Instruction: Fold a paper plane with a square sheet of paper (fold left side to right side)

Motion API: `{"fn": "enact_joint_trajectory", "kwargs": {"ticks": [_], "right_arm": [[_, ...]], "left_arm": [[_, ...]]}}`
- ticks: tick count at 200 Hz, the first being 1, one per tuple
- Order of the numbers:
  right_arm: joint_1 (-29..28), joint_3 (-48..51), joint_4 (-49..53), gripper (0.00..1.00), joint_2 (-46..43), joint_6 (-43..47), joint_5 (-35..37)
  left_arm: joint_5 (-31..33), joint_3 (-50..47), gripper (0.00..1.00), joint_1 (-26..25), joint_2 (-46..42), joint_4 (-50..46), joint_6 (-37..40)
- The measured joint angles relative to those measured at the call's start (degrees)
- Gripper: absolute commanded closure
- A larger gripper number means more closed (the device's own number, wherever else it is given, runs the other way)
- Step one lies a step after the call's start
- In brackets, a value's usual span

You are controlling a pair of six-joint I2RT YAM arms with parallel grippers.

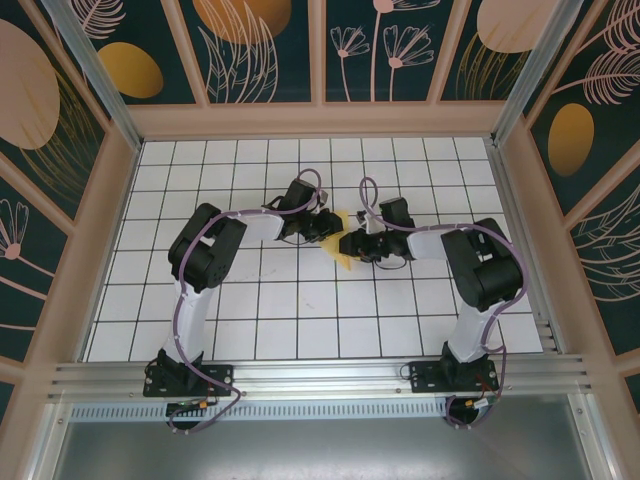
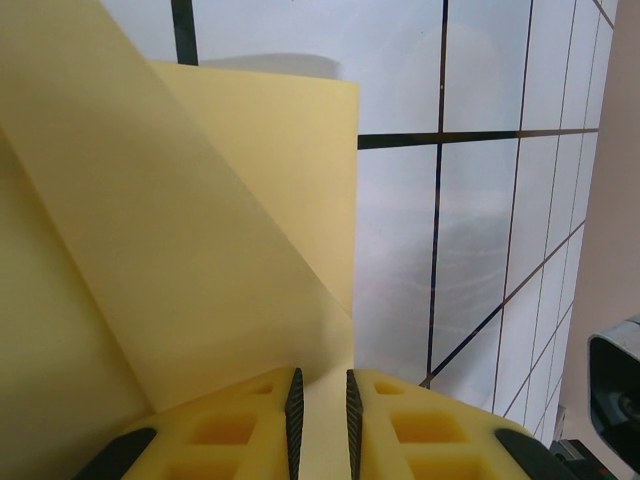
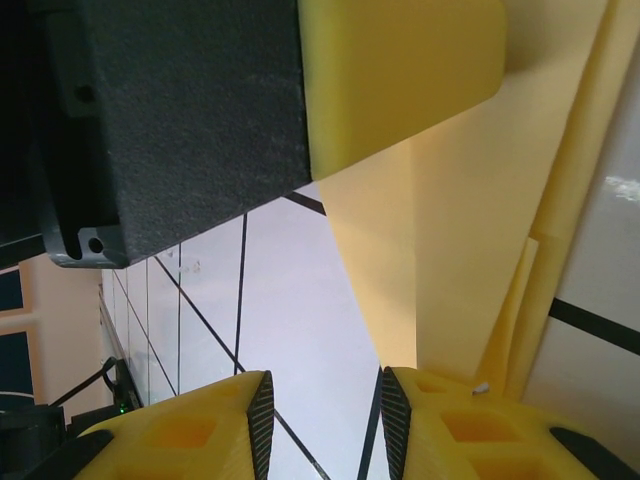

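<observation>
Left gripper (image 2: 320,390) over paper (image 2: 200,250), lengthwise near-far

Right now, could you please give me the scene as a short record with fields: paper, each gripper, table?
paper: square sheet of paper, yellow, partly folded, layers overlapping
left gripper: jaws nearly closed, paper in the gap; grip unclear
right gripper: open, bare table seen through the gap, paper beside it
table: white with a dark grid; both grippers meet near its middle
</observation>
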State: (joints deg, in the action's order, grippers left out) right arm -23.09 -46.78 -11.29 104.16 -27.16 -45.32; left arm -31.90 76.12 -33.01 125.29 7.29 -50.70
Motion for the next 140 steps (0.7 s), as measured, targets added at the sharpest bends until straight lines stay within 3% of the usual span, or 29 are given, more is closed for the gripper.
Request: {"fn": "enact_joint_trajectory", "kwargs": {"ticks": [140], "right_arm": [[-1.49, -1.25, 4.81, 0.63, 0.00, 2.64, 5.42]], "left_arm": [[0.00, 0.00, 0.77, 0.00, 0.00, 0.00, 0.02]]}}
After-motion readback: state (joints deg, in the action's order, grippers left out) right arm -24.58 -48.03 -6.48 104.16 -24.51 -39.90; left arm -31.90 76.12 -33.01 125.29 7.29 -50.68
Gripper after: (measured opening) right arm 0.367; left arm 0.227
